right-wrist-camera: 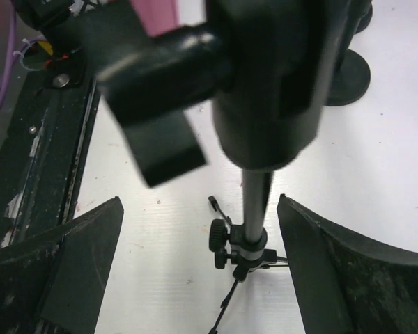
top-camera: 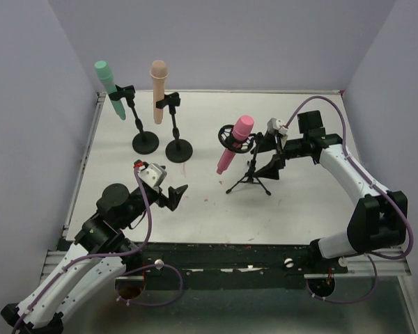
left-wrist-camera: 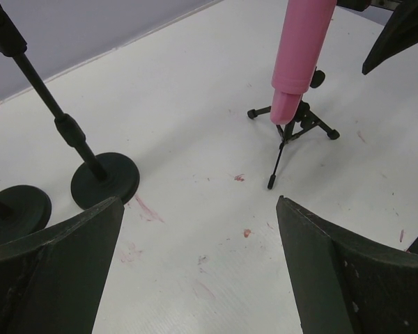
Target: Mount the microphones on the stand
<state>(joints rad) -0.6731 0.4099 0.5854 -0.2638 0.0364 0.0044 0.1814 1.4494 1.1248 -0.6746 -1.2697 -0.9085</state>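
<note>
The mint green microphone (top-camera: 109, 88) sits clipped in a round-base stand (top-camera: 145, 141) at the back left. The peach microphone (top-camera: 157, 90) sits clipped in the second round-base stand (top-camera: 179, 149). The pink microphone (top-camera: 235, 144) hangs tilted in the tripod stand (top-camera: 250, 178); its handle also shows in the left wrist view (left-wrist-camera: 301, 52). My right gripper (top-camera: 267, 154) is open, jaws wide on either side of the tripod's pole (right-wrist-camera: 254, 202), not touching it. My left gripper (top-camera: 173, 195) is open and empty above the table, left of the tripod.
The white table (top-camera: 313, 202) has faint red marks (left-wrist-camera: 240, 177). A dark rail runs along its near edge (top-camera: 230, 254). Grey walls stand on three sides.
</note>
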